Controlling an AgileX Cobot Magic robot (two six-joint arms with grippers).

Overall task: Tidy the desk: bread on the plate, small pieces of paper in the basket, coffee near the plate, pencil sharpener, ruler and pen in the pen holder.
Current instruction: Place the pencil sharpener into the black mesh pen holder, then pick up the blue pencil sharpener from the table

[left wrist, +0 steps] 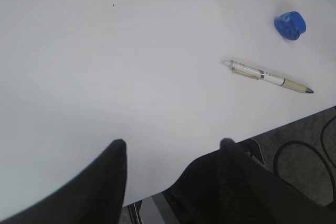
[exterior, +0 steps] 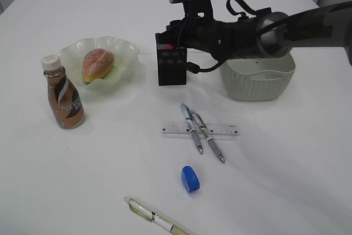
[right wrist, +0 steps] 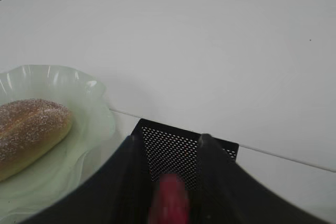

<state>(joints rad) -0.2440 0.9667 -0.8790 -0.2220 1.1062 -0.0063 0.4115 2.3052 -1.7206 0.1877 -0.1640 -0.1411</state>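
My right gripper (exterior: pixel 171 38) (right wrist: pixel 168 137) hangs over the black mesh pen holder (exterior: pixel 171 67) (right wrist: pixel 178 142). Its jaws are apart, and a small blurred red thing (right wrist: pixel 169 198) (exterior: pixel 168 45) sits between them at the holder's mouth. The bread (exterior: pixel 98 64) (right wrist: pixel 29 129) lies on the pale green plate (exterior: pixel 124 53) (right wrist: pixel 89 124). The coffee bottle (exterior: pixel 65 100) stands in front of the plate. A clear ruler (exterior: pixel 225 131) lies under two pens (exterior: pixel 192 127) (exterior: pixel 209 136). A blue pencil sharpener (exterior: pixel 190 179) (left wrist: pixel 290 25) and a cream pen (exterior: pixel 157 219) (left wrist: pixel 268 76) lie nearer the front. My left gripper (left wrist: pixel 173 142) is open and empty above the front table edge. I see no paper pieces.
The grey woven basket (exterior: pixel 258 83) stands right of the pen holder, partly behind my right arm. The table's front edge (left wrist: pixel 294 119) runs close to the cream pen, with cables on the floor below it.
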